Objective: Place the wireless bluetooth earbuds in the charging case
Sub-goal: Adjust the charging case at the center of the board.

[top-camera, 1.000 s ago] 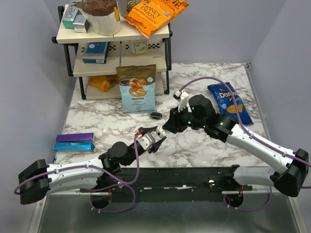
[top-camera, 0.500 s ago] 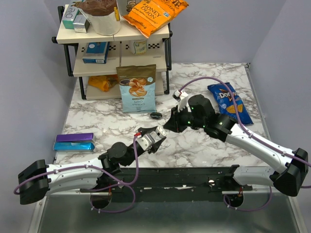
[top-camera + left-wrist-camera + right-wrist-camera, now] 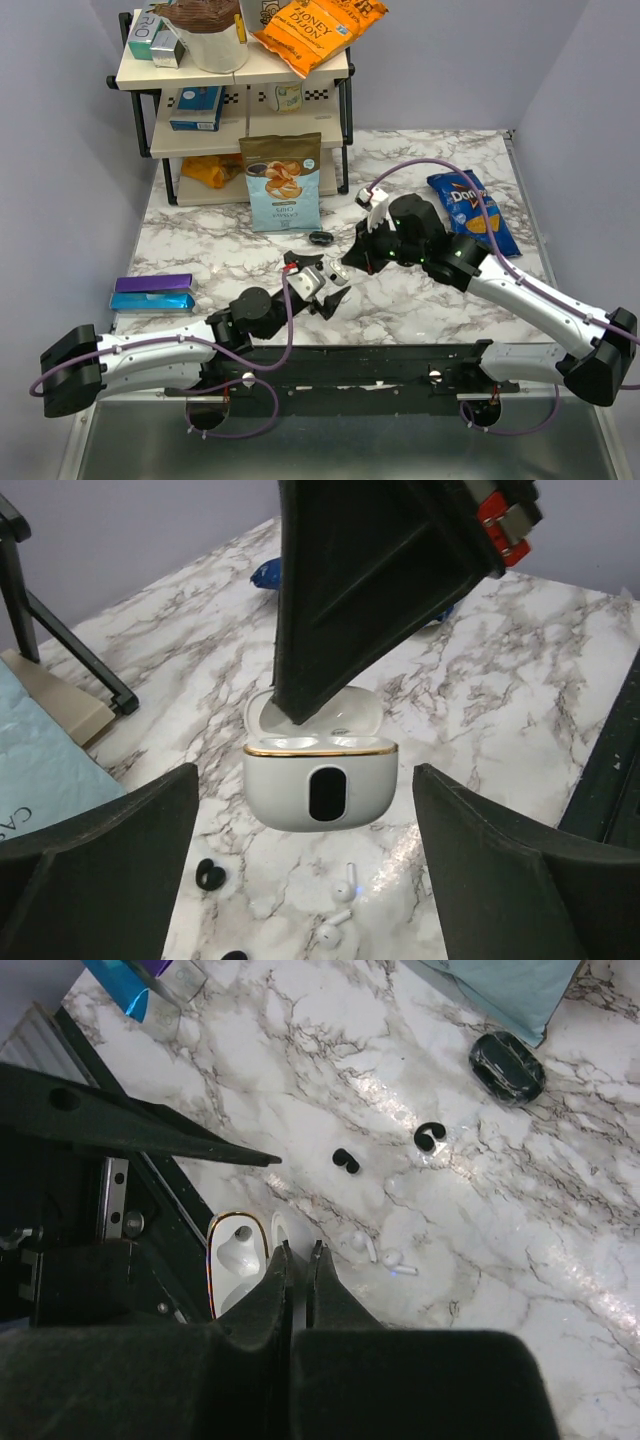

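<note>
An open white charging case (image 3: pixel 318 780) with a gold rim sits between the wide-apart fingers of my left gripper (image 3: pixel 303 780), which touch nothing. My right gripper (image 3: pixel 301 1247) comes down from above and is shut on the case's raised lid (image 3: pixel 278 1222). The case body (image 3: pixel 235 1260) shows empty sockets. Two white stemmed earbuds (image 3: pixel 345 885) (image 3: pixel 397 1260) lie on the marble just in front of the case, one with a blue light. Two tiny black rounded buds (image 3: pixel 430 1137) (image 3: pixel 345 1160) lie farther out. In the top view the grippers (image 3: pixel 330 285) (image 3: pixel 350 262) meet at mid-table.
A black oval case (image 3: pixel 321 238) lies by a light-blue snack bag (image 3: pixel 283 183). A Doritos bag (image 3: pixel 470 212) lies at the right and purple and blue packs (image 3: pixel 152 292) at the left edge. A black shelf rack (image 3: pixel 235 100) stands at the back left.
My left gripper has opened and let go of the white case. My right gripper has shut on its lid. Both arms barely shifted.
</note>
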